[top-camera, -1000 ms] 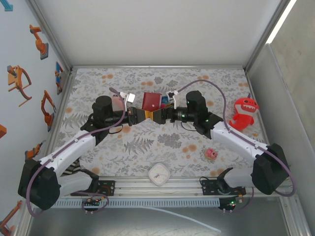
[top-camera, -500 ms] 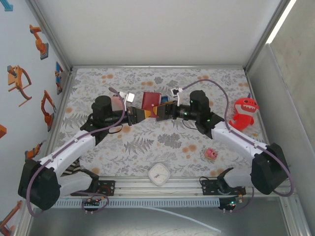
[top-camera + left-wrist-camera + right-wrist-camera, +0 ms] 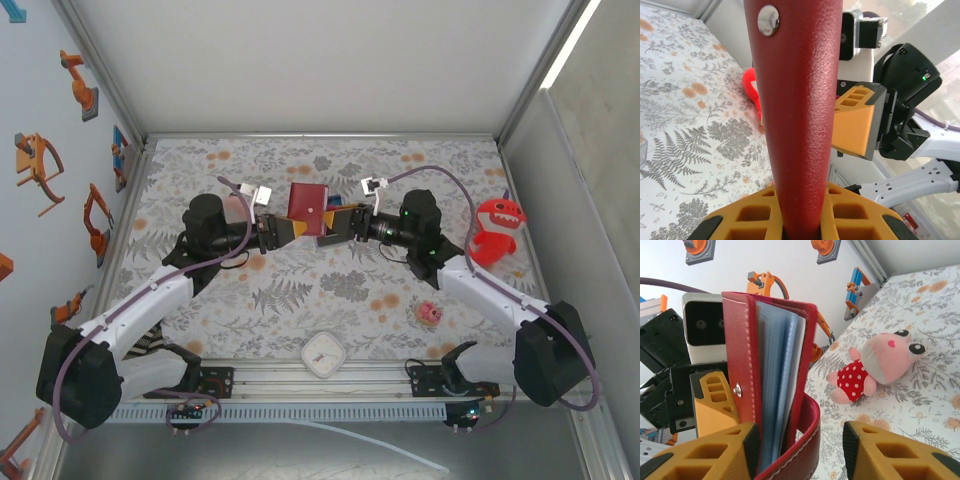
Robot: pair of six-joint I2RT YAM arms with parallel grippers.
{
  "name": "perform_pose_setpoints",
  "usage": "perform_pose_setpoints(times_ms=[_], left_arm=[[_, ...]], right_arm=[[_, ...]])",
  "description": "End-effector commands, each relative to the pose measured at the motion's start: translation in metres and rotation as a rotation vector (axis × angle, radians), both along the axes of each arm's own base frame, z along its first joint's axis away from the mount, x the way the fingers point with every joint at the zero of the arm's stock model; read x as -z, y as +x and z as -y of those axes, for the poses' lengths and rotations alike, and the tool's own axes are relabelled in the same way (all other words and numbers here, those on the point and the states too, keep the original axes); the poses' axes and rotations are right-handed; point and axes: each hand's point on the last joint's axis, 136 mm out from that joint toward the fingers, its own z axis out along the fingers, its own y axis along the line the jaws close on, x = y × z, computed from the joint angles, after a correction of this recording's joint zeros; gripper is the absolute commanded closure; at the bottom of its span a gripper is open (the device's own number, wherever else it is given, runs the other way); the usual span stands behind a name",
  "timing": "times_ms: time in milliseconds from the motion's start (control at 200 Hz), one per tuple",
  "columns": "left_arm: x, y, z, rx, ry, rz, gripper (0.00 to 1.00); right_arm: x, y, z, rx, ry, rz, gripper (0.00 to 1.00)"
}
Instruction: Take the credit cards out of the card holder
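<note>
The card holder (image 3: pixel 307 203) is a dark-red folding wallet held upright above the table's middle. My left gripper (image 3: pixel 283 229) is shut on its lower edge, and the left wrist view has the red cover (image 3: pixel 797 100) rising from between the yellow fingers (image 3: pixel 801 195). My right gripper (image 3: pixel 338 224) faces it from the right, open. In the right wrist view the wallet (image 3: pixel 767 380) leans against the left finger (image 3: pixel 705 455), its red snap tab (image 3: pixel 807 440) curls into the gap, and the other finger (image 3: pixel 895 455) stands apart. Blue-grey pocket layers (image 3: pixel 780 365) show; the credit cards cannot be told apart among them.
A red shark plush (image 3: pixel 493 228) sits at the right. A pink pig toy (image 3: pixel 430 313) lies near the right arm. A white clock (image 3: pixel 323 352) is at the front edge. Something small and blue-teal (image 3: pixel 337 206) lies just behind the grippers.
My right arm has drawn back to the right, its gripper pulling away from the left one. The wallet stays in the left gripper and stands a little more upright.
</note>
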Motion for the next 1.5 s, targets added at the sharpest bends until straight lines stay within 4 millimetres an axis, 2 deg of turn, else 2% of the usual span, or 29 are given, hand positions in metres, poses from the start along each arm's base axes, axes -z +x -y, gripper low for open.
perform_pose_setpoints(times_ms=[0, 586, 1222, 1492], left_arm=[[-0.034, -0.013, -0.001, 0.049, -0.084, 0.103, 1.00], [-0.030, -0.011, 0.001, 0.056, -0.083, 0.085, 1.00], [-0.028, -0.011, 0.002, 0.056, -0.080, 0.083, 1.00], [-0.025, -0.009, 0.003, 0.056, -0.079, 0.073, 1.00]], right_arm=[[-0.007, -0.002, 0.006, 0.011, 0.020, 0.027, 0.55], [-0.025, -0.012, 0.004, -0.044, 0.097, 0.041, 0.55], [-0.025, -0.014, 0.004, -0.048, 0.106, 0.040, 0.60], [-0.031, -0.019, 0.006, -0.054, 0.117, 0.058, 0.62]])
